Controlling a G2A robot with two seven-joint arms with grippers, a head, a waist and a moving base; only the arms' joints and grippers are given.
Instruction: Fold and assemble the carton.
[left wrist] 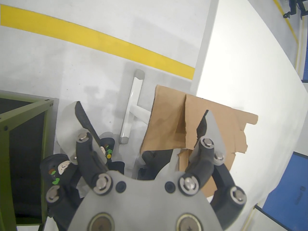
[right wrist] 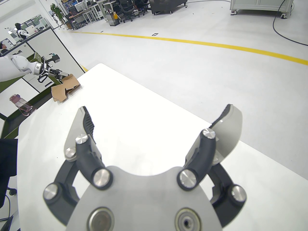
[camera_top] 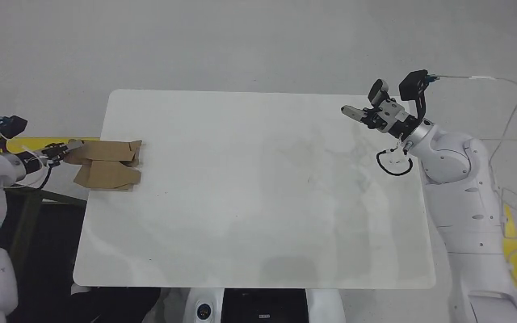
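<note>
The carton (camera_top: 107, 163) is flat brown cardboard with folded flaps. It lies at the left edge of the white table (camera_top: 258, 210) and partly overhangs it. My left gripper (camera_top: 58, 151) is just off that edge, level with the carton's overhanging end. In the left wrist view the left gripper (left wrist: 142, 108) is open, and the carton (left wrist: 168, 121) sits between and beyond its fingers; one fingertip (left wrist: 206, 121) overlaps the cardboard. My right gripper (camera_top: 361, 114) hovers open and empty over the far right corner. From the right wrist view, the right gripper (right wrist: 156, 108) faces the distant carton (right wrist: 65, 89).
A green frame (left wrist: 24, 111) stands close beside the left gripper, off the table's left side. A white table support (left wrist: 131, 106) runs under the overhanging carton. A pink bottle (right wrist: 20, 103) rests on a green cart left of the table.
</note>
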